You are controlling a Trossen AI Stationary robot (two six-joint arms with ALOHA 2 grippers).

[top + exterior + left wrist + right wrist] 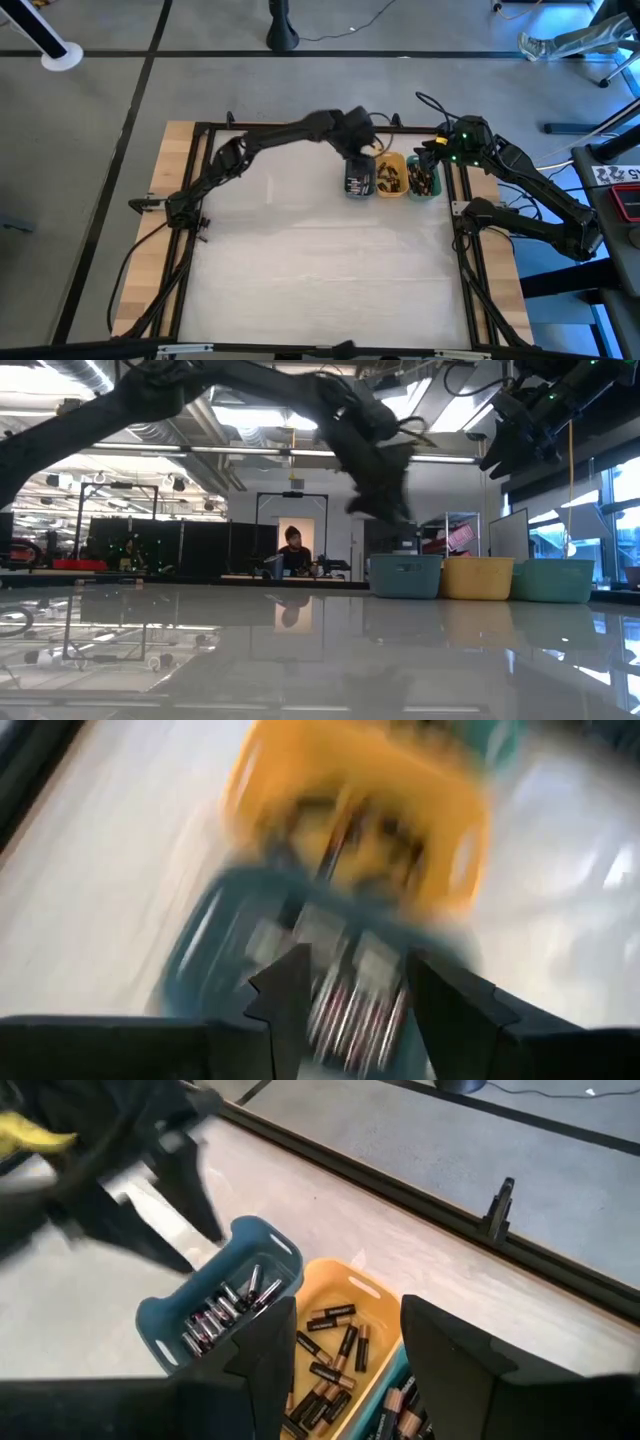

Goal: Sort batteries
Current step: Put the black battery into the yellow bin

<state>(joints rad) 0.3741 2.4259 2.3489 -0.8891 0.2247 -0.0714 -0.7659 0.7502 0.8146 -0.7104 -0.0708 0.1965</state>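
Observation:
Three small trays stand side by side on the white table near its far edge: a slate-blue one (359, 179), an orange one (391, 175) and a green one (423, 178). All three hold batteries; those in the blue tray (222, 1316) are silvery, those in the orange tray (330, 1348) dark. My left gripper (350, 1005) hangs open just above the blue tray (250, 940), its fingers clear of it and nothing between them; the low view shows my left gripper (385, 495) well above the tray's rim. My right gripper (350, 1355) is open and empty above the green tray.
The table's black frame rail (300, 127) runs close behind the trays. A broad stretch of white table top (320, 260) lies in front of them. Beyond the table, a person (293, 550) sits far off in the room.

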